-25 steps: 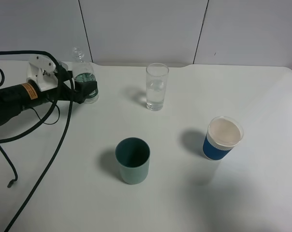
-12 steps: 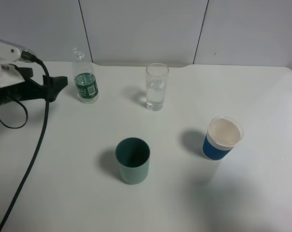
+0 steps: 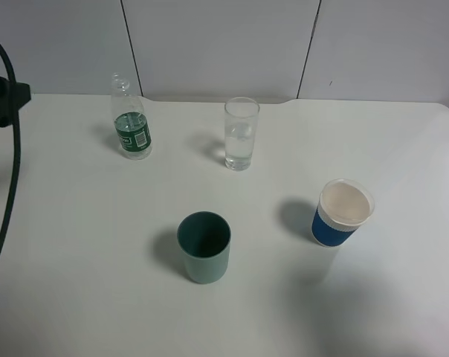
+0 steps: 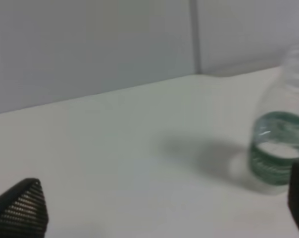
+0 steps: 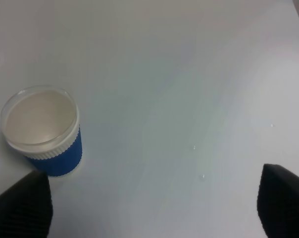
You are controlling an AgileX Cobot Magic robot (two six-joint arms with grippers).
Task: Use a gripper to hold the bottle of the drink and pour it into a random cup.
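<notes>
The bottle of the drink (image 3: 132,128), small and clear with a green label band, stands upright and free at the back left of the table. The left wrist view shows this bottle (image 4: 279,154) off to one side, beyond one fingertip. My left gripper (image 4: 159,210) is open with only bare table between its fingers, and in the high view only its black tip (image 3: 9,99) shows at the far left edge, well apart from the bottle. The cup (image 3: 241,134), a tall clear glass, stands at the back centre. My right gripper (image 5: 152,203) is open over bare table.
A short teal cup (image 3: 204,247) stands at front centre. A blue cup with a white rim (image 3: 343,213) stands at right, and this blue cup (image 5: 43,131) sits close to one right finger. A black cable (image 3: 7,193) hangs down the left edge.
My left gripper has let go of the bottle and drawn back to the left, almost out of the high view. The bottle stays upright where it was.
</notes>
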